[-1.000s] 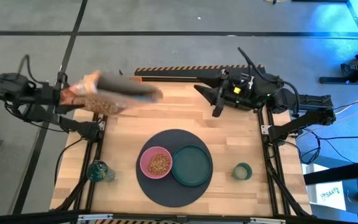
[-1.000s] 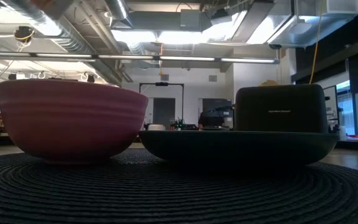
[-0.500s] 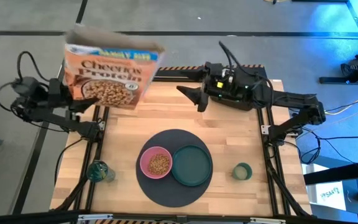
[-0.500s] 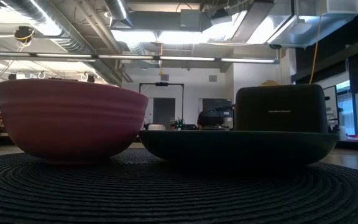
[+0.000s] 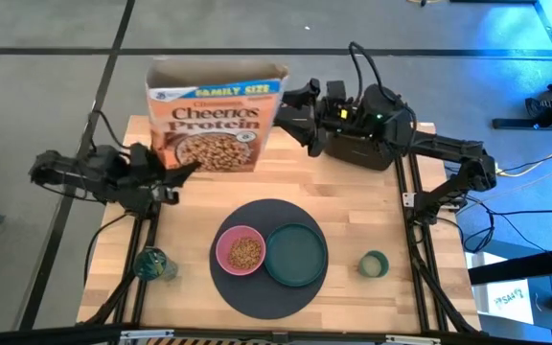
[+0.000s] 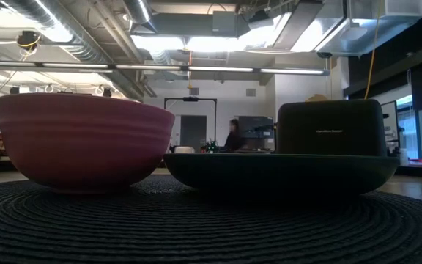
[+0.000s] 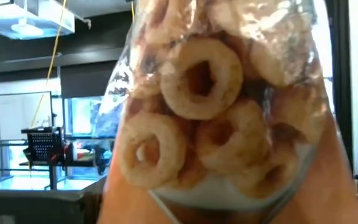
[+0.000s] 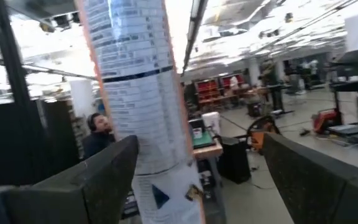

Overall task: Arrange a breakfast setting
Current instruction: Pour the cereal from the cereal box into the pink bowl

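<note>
1. The cereal box is held upright above the far side of the table, with the left gripper at its lower left edge and the right gripper beside its right edge. In the right wrist view the right fingers are spread wide, the box's narrow side between them and untouched.
2. Done well, the handover has the right jaws centred on that narrow side and closed firmly before the left lets go — the box is tall and would fall.
3. The setting sits near: pink bowl with cereal and dark green plate on the round mat, pale-green cup just off it.
4. The left fingers pinch the box — their camera shows cereal close up. No spoon is visible.
</note>
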Robot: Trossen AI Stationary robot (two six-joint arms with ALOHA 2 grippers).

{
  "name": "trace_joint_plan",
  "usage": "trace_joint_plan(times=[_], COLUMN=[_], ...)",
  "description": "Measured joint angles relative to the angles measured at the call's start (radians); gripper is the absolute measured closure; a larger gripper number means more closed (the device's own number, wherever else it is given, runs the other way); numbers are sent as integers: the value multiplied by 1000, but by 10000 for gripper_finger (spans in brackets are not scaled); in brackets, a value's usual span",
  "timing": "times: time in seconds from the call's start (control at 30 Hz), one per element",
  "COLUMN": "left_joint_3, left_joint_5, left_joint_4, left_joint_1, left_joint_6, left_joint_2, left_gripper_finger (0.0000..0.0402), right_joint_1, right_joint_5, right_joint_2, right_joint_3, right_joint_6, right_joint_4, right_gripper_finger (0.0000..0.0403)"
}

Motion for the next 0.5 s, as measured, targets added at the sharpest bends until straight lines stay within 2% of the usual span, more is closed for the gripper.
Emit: trace_joint_plan(times=[0.27,0.4,0.5], left_joint_3=[-10,-11,-11], left_joint_5=[22,93,118], left_joint_4=[123,199,230], left_joint_1=[89,138,163], left_joint_6=[-53,-101,-136], left_joint_2=[154,215,252], left_gripper_finger=[208,208,208], right_joint_1=[0,-2,-13], right_joint_5=[-123,-128,-128], right_joint_2=[0,-1,-1], right_joint_3=[0,0,0], right_joint_6=[-10,-11,-11], right_joint_4=[-41,-72,-105], right_gripper_finger=[66,68,94])
